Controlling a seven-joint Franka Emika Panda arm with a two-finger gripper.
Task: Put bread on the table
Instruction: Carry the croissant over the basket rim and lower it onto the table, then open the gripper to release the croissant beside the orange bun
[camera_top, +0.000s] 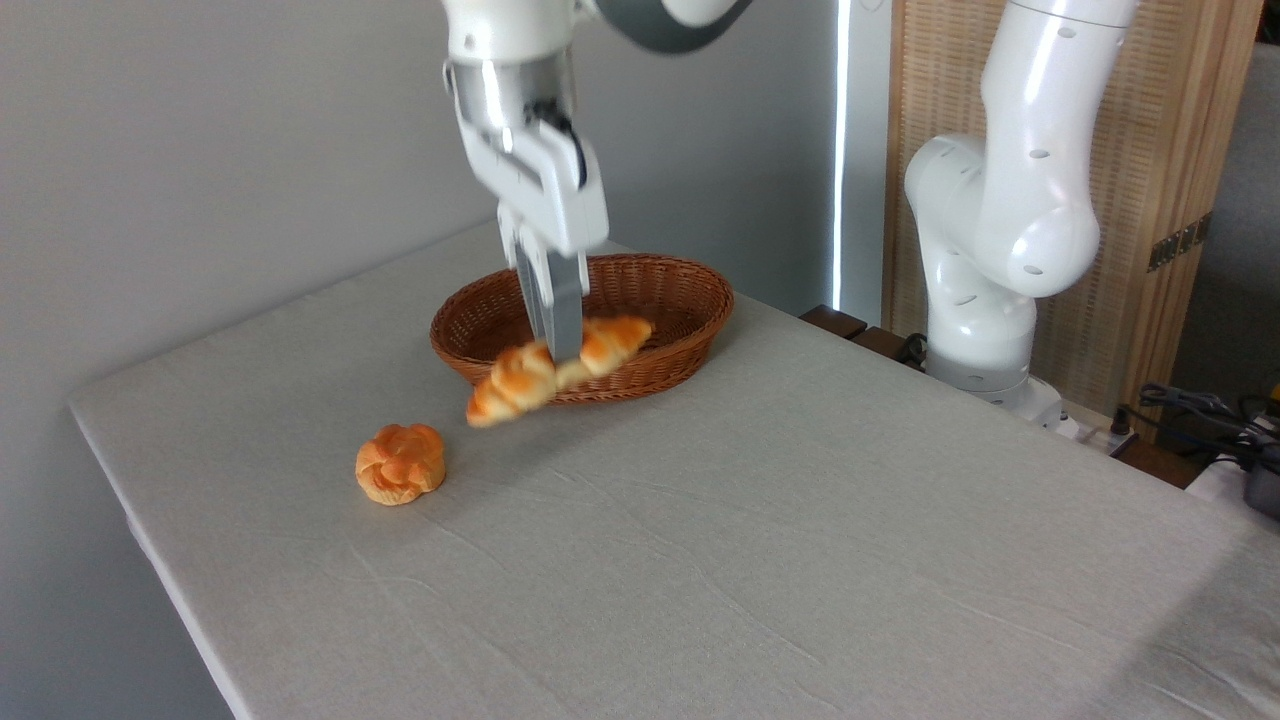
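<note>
The long braided golden bread (520, 380) hangs in the air in front of the brown wicker basket (680, 300), tilted with its left end lower. My gripper (560, 352) is shut on its middle, fingers pointing down. The loaf is above the grey-beige cloth of the table (760, 530), clear of the basket's front rim and not touching the cloth. The image of the loaf and the hand is slightly blurred.
A small round knotted orange bun (400, 463) lies on the cloth to the left of the loaf. The arm's white base (985, 300) stands at the table's far right edge. Cables (1200, 410) lie beyond it.
</note>
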